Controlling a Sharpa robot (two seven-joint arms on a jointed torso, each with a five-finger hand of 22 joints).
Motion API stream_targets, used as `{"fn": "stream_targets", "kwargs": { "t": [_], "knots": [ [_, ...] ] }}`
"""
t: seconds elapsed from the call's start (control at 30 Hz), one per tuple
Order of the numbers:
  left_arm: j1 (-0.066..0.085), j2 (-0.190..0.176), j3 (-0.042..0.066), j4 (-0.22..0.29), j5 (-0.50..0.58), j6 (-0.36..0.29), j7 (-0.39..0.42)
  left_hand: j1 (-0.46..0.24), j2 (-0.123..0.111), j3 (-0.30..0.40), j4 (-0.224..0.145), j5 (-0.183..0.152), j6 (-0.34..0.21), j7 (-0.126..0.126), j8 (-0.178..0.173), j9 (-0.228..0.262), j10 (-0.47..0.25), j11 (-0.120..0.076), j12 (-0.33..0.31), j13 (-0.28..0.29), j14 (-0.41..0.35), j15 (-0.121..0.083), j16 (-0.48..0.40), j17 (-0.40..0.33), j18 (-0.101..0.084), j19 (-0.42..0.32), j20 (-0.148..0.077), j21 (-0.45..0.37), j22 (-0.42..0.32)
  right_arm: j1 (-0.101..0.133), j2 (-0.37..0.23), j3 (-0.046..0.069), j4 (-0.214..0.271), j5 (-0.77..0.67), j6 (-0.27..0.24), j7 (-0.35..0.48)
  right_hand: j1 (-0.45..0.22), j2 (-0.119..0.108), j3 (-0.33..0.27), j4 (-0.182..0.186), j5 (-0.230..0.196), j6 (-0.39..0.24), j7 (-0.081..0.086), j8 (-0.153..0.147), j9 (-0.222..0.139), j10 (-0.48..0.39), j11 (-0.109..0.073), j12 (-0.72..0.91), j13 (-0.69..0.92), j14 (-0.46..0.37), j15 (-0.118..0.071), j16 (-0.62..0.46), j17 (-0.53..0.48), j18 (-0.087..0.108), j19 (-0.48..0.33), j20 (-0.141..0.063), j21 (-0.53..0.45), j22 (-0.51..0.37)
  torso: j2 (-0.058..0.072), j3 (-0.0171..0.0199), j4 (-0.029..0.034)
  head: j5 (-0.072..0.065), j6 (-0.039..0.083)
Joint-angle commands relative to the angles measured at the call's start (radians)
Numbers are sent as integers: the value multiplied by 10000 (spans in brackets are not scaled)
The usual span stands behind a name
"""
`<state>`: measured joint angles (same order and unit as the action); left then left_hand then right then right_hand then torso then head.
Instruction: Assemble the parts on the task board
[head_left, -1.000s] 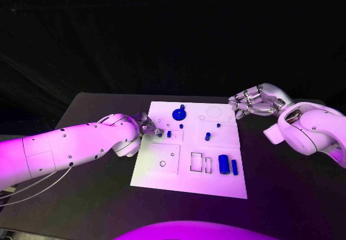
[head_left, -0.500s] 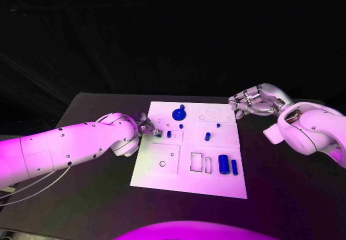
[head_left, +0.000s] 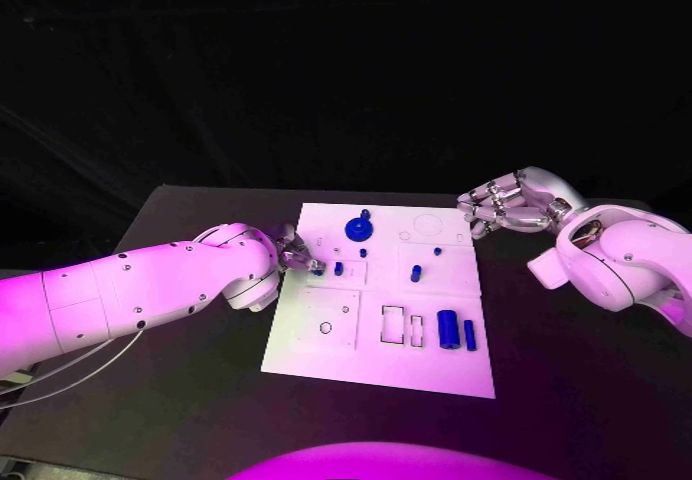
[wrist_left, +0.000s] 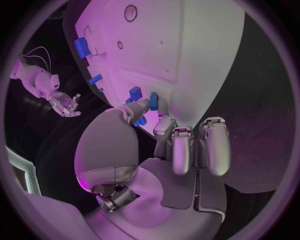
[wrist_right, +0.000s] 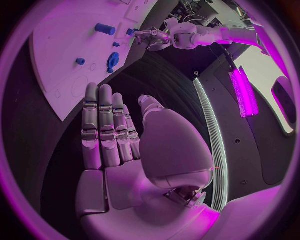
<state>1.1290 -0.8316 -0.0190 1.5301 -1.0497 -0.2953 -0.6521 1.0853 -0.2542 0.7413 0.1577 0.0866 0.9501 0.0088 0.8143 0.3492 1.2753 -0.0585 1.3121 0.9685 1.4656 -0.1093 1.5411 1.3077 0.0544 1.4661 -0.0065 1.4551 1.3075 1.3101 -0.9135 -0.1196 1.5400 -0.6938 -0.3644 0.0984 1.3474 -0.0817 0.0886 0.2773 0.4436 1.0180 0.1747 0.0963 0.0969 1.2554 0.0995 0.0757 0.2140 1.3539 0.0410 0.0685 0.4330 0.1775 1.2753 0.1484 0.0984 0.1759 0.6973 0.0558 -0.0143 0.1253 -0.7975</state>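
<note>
Left robot hand (head_left: 297, 252) sits at the left edge of the task board (head_left: 325, 350), and the left wrist view shows its fingertips (wrist_left: 153, 102) pinched on a small blue part (wrist_left: 135, 93) right over the board's surface. That part stands just beside a second small blue peg (head_left: 338, 268) in the left-middle of the board. Farther across lie a blue gear (head_left: 355, 231) near the far edge, another short peg (head_left: 414, 272) towards the middle, and two blue cylinders (head_left: 449, 329) side by side close to the near right, their long axes running from near to far.

Everything the coming move turns on lies directly under the left robot hand, so my reading is that this arm is seating its part while the other waits. Right robot hand (head_left: 505, 207) hovers off the board's far-right corner, fingers straight and apart in its wrist view (wrist_right: 109, 135), holding nothing, above the black table (head_left: 577, 380).
</note>
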Motion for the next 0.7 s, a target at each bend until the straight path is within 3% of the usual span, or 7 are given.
{"fn": "stream_targets", "kwargs": {
  "t": [0.03,0.2,0.4,0.7],
  "knots": [
    [-6,47,-10,-4,34,154,56,68,-7,0,-34,66,5,-55,54,-3,-46,-26,-58,-29,961,-54,36,2362,-141,360,-85,29,986,-5,9,3,9,-8,33,31,-101,-30,-31,-13,27,-53,15,-42,16,-23,42,32,16,-4,38,-14,-9,66,60,31,-48,-9,-5,6,-4,7,14],
    [-2,86,-9,-12,36,10,66,256,82,164,-105,79,-51,-50,39,-3,-69,-23,-94,-47,960,-52,32,2358,-140,356,-86,24,984,-5,1,3,18,-8,30,33,-101,-30,-31,-13,27,-53,15,-42,16,-23,42,32,16,-4,38,-14,-9,66,60,31,-48,-9,1,7,-7,0,32],
    [-2,106,-8,24,-18,-134,73,971,304,969,-575,91,-234,62,139,86,-85,36,-210,-108,960,-12,31,2359,-144,357,-57,27,999,-5,-11,3,28,-8,27,36,-101,-30,-31,-13,27,-53,15,-42,16,-23,42,32,16,-4,38,-14,-9,66,60,31,-48,-9,-6,8,-5,-10,39],
    [-7,91,-7,138,-98,-469,166,1103,376,1207,-676,87,-275,108,211,138,-114,79,-277,-203,959,20,28,2356,-153,369,-18,49,1034,-5,-21,3,32,-8,29,42,-101,-30,-31,-13,27,-53,15,-42,16,-23,42,32,16,-4,38,-14,-9,66,60,31,-48,-9,-5,-2,12,-21,53]
  ]
}}
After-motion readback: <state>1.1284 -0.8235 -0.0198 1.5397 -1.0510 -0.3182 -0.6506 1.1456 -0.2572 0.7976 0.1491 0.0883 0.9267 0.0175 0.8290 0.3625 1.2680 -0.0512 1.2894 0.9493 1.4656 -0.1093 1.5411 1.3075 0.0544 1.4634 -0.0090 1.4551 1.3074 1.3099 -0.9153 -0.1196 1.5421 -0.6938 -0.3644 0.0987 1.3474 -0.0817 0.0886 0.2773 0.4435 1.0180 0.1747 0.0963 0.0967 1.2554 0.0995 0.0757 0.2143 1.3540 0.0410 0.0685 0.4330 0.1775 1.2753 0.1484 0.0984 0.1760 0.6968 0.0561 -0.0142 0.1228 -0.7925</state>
